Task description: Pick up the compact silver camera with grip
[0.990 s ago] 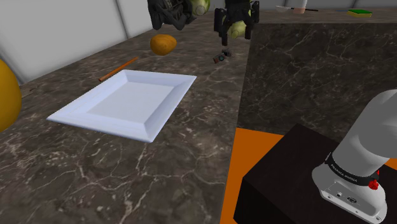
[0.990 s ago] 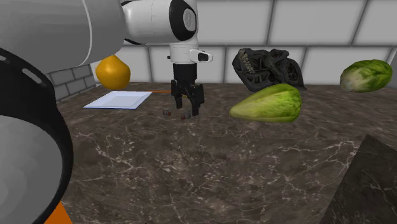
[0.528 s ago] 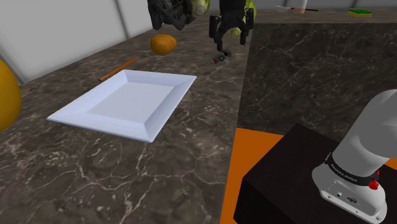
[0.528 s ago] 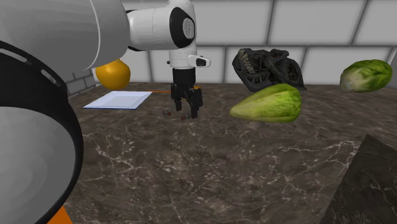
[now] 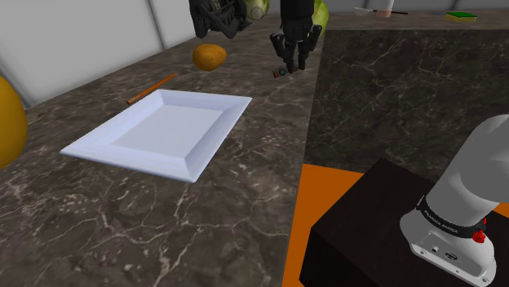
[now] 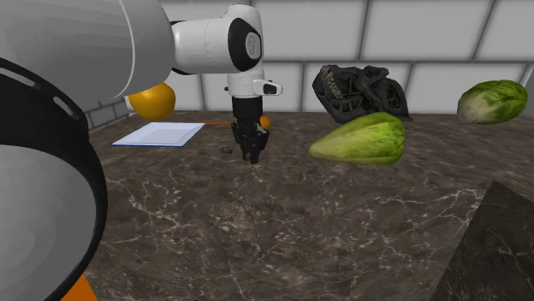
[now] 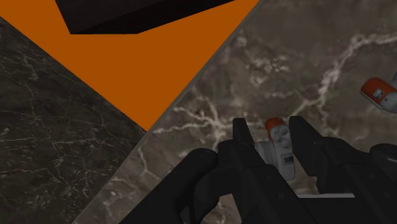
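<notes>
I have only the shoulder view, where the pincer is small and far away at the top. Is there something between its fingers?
Observer: Yes. The wrist view shows a small silver camera with a red-orange top between the fingers of the pincer; both fingers press its sides.
Operator: Is it lifted from the surface?
Observer: I think not. In the second exterior view the pincer tips are down at the marble counter.
Operator: Is anything lying close to it?
Observer: The wrist view shows a second silver piece with a red end on the counter beside the pincer, apart from the fingers.
</notes>
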`<state>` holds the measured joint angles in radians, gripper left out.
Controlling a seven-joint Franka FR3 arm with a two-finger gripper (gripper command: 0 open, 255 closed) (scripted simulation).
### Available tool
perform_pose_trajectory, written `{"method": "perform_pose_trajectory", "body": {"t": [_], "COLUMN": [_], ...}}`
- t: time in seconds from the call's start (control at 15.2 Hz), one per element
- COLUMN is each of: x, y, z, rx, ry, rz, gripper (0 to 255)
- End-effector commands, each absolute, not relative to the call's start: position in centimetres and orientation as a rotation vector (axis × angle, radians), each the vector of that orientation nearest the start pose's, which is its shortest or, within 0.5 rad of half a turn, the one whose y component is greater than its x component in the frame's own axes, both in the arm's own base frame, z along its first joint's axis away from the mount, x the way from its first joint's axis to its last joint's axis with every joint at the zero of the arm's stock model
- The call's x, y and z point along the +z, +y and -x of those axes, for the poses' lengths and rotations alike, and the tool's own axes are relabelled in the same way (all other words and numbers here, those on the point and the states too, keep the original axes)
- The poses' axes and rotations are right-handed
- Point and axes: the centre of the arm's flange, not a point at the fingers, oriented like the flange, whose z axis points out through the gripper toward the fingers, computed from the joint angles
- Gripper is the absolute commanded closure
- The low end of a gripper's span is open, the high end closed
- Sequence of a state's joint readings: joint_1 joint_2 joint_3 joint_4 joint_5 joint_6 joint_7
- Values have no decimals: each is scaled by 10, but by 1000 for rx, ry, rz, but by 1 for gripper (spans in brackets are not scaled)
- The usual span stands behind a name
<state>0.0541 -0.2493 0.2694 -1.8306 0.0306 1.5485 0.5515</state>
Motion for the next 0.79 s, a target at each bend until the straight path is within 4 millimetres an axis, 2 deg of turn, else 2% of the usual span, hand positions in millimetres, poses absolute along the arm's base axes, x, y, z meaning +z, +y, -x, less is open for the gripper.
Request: {"method": "perform_pose_trajectory", "body": {"t": [0.0, 0.26, 0.73], "x": [622, 622, 658], "y": [167, 167, 167], "z": [-444, -444, -444], "rx": [42, 42, 42], "ry": [381, 381, 381], "rz": [3170, 3170, 3170], "gripper": [255, 255, 255]}}
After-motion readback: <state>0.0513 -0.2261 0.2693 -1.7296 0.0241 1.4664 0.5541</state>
